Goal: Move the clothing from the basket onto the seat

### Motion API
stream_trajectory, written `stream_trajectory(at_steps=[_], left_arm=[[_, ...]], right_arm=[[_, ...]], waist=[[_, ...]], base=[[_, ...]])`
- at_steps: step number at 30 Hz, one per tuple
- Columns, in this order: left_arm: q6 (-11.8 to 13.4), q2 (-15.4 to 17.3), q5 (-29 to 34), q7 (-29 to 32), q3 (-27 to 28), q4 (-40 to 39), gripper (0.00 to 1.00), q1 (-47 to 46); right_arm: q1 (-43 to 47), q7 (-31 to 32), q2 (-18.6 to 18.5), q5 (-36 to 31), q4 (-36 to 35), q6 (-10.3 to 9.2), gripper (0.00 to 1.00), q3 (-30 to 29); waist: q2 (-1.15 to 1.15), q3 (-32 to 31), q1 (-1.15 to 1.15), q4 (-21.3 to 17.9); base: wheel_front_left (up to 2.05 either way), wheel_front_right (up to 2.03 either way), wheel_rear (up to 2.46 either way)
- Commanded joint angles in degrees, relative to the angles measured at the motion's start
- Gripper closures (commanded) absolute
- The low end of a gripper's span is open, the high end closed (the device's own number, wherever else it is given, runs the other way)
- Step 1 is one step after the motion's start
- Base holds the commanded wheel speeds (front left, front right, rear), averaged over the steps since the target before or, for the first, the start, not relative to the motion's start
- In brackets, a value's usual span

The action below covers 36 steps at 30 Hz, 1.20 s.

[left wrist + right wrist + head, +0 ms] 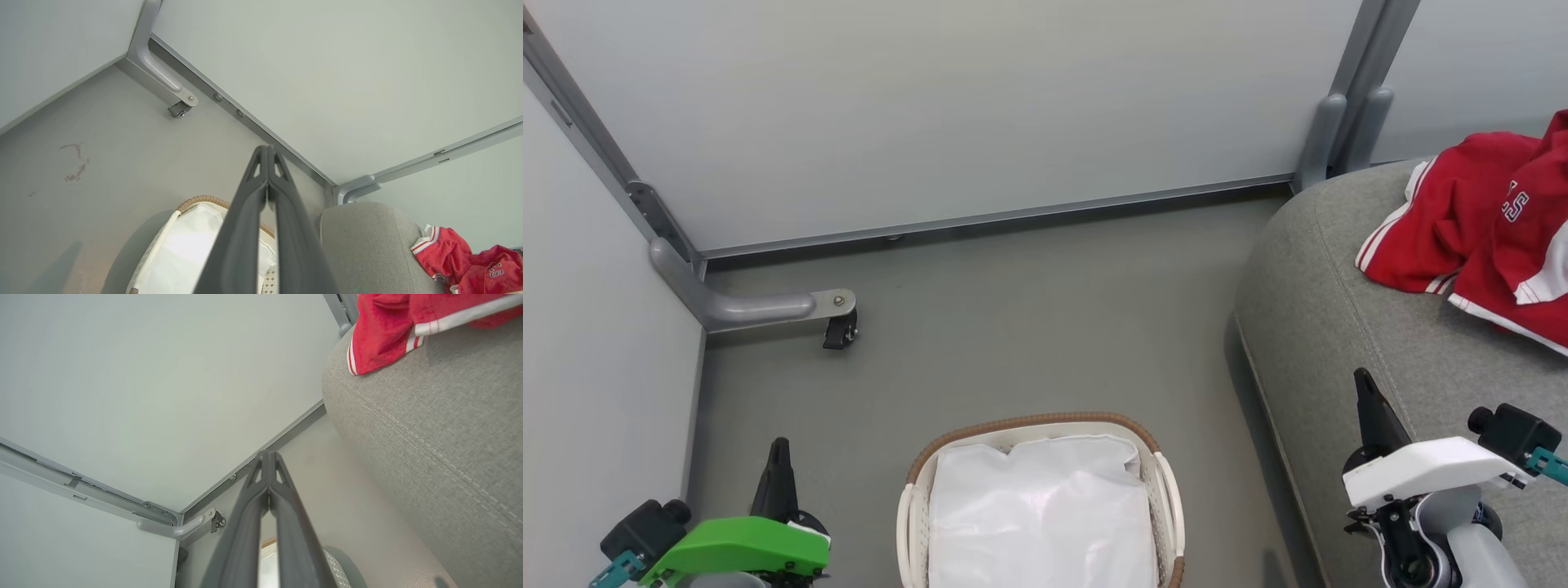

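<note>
The floor (1029,310) is an open grey stretch, hemmed by pale wall panels (972,106) along the far side and the left. A grey metal foot with a small black caster (840,329) juts out from the left corner. The basket (1029,423) stands on the floor at the near middle, with free floor on its far and left sides. A narrow strip of floor separates it from the rounded edge of the seat (1323,327) on the right. In the left wrist view a faint reddish stain (73,161) marks the floor well away from the basket.

The basket's near end is cut off by the bottom of the head view. Its white liner (1037,514) covers the inside, so what lies beneath cannot be told. The clothing (1445,220) lies in a rumpled red heap on the far part of the seat, near the seat's rounded far corner. It runs off the right edge of the head view, and only a letter or so of its white print can be read. The seat itself is cut off at the right and bottom.

The left gripper (267,152) hangs above the floor to the basket's left. Its jaws are clenched tip to tip and grasp nothing. The right gripper (267,455) sits over the seat's near edge, its jaws likewise pressed together and touching nothing.
</note>
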Motion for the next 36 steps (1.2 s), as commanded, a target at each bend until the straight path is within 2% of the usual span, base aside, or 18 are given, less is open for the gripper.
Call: stream_trajectory(at_steps=[1,36], left_arm=[[-0.31,0.18,-1.77,0.32,0.39,-0.89,1.00,-1.68],[-1.09,0.29,-21.54,6.12,3.69,-3.34,1.00,-2.97]], right_arm=[[0.07,0.36,-0.39,1.95,-1.04,-0.01,1.00,-0.29],[1.39,6.22,-0.58,25.20,-3.68,-0.03,1.00,-1.97]], waist=[[0.00,-0.03,0.00,0.01],[0.00,-0.91,0.00,0.35]], base=[[0.00,0.00,0.00],[0.00,0.00,0.00]])
